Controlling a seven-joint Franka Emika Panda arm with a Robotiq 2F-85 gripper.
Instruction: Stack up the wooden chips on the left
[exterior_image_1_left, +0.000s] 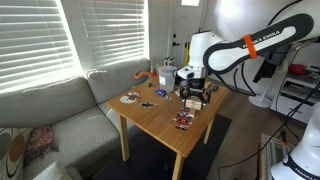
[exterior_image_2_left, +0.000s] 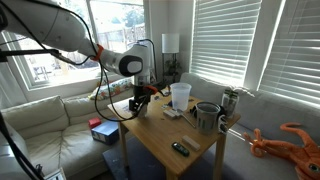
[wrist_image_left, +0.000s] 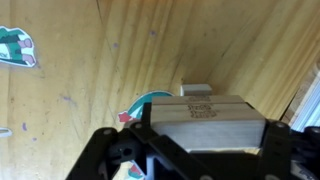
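The arm (exterior_image_1_left: 235, 50) was made of rounded, glossy white links, with 1 black section wearing an orange band (exterior_image_1_left: 262, 38) lettered "EMIKA". Thin black cables (exterior_image_2_left: 99, 95) looped loosely alongside it. The gripper (exterior_image_1_left: 193, 92) was matte black, with an angular, open-framed body in the wrist view.

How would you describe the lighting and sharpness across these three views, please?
In both exterior views the window blinds glow with overexposed daylight; in both the arm looks white and well lit; in the wrist view the wooden chip is soft, too close to focus, while the table grain is fairly sharp.
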